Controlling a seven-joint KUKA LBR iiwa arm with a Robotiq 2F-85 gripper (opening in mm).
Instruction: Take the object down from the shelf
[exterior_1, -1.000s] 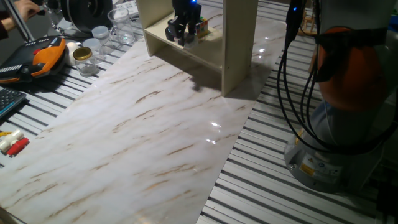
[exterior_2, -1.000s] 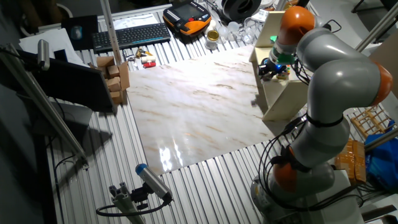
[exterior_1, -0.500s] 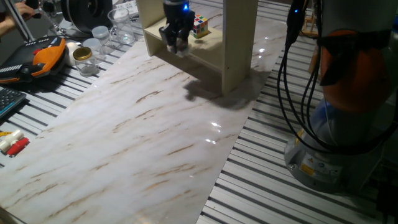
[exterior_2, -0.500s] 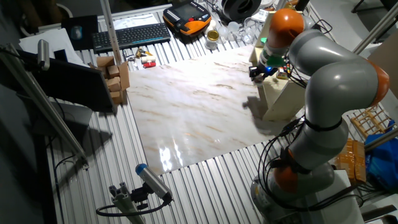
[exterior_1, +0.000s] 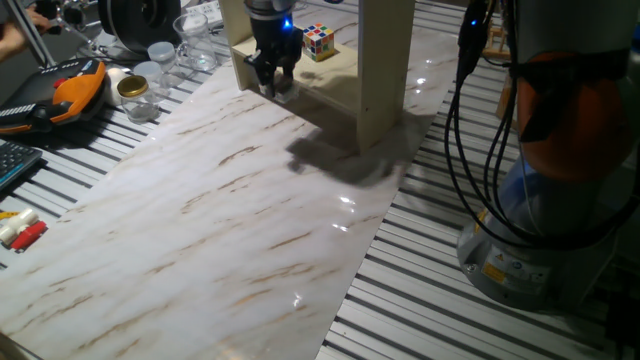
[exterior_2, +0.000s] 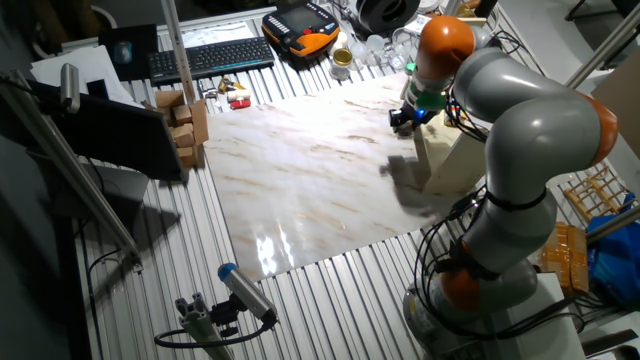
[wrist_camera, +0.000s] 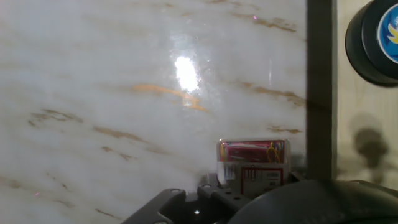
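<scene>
The pale beige shelf (exterior_1: 385, 70) stands at the far end of the marble board (exterior_1: 230, 220); it also shows in the other fixed view (exterior_2: 450, 150). My gripper (exterior_1: 270, 80) is at the front edge of the shelf's low board, well above the marble. It is shut on a small clear box of red paper clips (wrist_camera: 252, 162), seen between the fingers in the hand view. A Rubik's cube (exterior_1: 318, 40) stays on the shelf board behind the gripper. The shelf's edge (wrist_camera: 320, 87) runs along the right of the hand view.
A black round item with a blue label (wrist_camera: 376, 37) lies on the shelf board. Clear jars (exterior_1: 160, 55) and an orange-black pendant (exterior_1: 70, 90) sit left of the shelf. The robot base (exterior_1: 540, 200) and cables stand to the right. Cardboard boxes (exterior_2: 185, 125) stand at the left and right sides.
My gripper has moved from beside the Rubik's cube out to the shelf's front edge, carrying the small box. The cube has stayed on the shelf.
</scene>
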